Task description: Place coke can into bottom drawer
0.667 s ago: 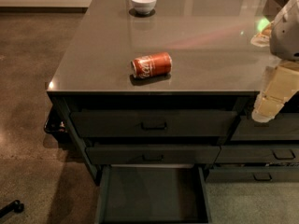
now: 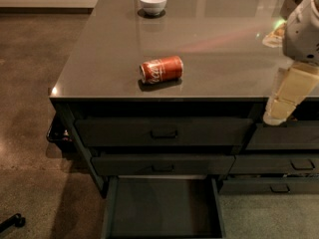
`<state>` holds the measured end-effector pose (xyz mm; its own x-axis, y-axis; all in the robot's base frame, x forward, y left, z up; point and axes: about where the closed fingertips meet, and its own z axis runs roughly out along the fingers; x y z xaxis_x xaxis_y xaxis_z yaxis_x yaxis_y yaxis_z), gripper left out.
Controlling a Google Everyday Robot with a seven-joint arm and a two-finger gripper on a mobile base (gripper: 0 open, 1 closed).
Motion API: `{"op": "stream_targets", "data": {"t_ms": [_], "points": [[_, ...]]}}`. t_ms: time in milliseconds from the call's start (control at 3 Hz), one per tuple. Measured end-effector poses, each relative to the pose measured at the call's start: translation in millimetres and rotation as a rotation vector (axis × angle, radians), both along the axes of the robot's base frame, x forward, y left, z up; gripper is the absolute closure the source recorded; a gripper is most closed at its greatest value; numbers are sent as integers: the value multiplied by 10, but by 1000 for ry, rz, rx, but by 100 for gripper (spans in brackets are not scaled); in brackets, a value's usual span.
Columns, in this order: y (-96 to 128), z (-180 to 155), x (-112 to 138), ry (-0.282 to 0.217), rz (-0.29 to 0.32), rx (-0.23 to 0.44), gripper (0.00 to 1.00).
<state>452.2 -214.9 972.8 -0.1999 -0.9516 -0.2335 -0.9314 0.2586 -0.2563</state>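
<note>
Nearest, bottom of frame: the bottom drawer [image 2: 164,208] is standing open, its flat dark tray showing bare with nothing lying in it. The opening step is looking done, and the drawer is ready for its load. Just above, the two handled drawers [image 2: 163,132] are sitting shut, flush with the cabinet front. Moving up and back onto the grey countertop [image 2: 99,59]: the coke can [image 2: 161,69] is lying on its side a little left of frame centre, near the front edge, with one silver end turned toward frame left. Nothing is touching it. The gripper [image 2: 278,111] is hanging at the right edge of the frame, cream-coloured and angling down and to the left, its tip overlapping the cabinet front just under the countertop lip. It is well apart from the can and is carrying nothing that I can see. Whether it is open or closed I cannot tell from here. Farthest back, upper centre, a white bowl [image 2: 152,2] is sitting upright on the countertop, well apart from the can. Judgement: the task is standing at an early stage, with the can not yet grasped. Remaining: reaching across to the can, taking hold of it, lifting it, bringing it down past the countertop edge and setting it inside the open tray.
</note>
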Motion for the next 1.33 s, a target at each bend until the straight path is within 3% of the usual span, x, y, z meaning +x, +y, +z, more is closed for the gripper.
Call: {"op": "stream_targets", "data": {"t_ms": [333,667,1000,1333], "points": [[111,-112,475,-22,57,32,0],[208,-376,1154,-47,133,99,0],[208,-376,1154,-47,133,99,0],[296,-357,1384,-43,171,94,0]]}}
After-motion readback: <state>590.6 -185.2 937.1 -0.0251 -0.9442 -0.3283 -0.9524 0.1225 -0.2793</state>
